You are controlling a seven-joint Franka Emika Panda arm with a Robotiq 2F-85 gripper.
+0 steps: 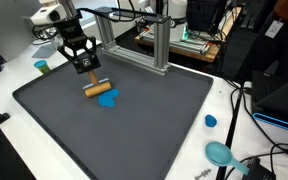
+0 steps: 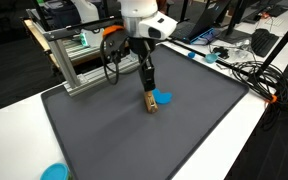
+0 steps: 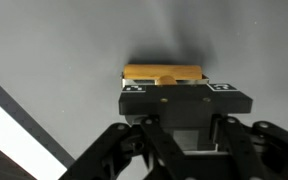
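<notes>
The fingers (image 2: 147, 82) are partly closed on the wooden tool (image 1: 96, 90), gripping the top of its upright handle with the roller level below, low over the dark mat (image 1: 164, 120), right beside a blue piece (image 1: 110, 101).

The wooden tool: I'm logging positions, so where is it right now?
In an exterior view the wooden tool is held in the gripper, down at the dark mat, right beside a blue piece.

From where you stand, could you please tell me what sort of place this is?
Most likely a robotics lab: an aluminium extrusion frame beside the grey mat, and loose cables on the white bench.
</notes>
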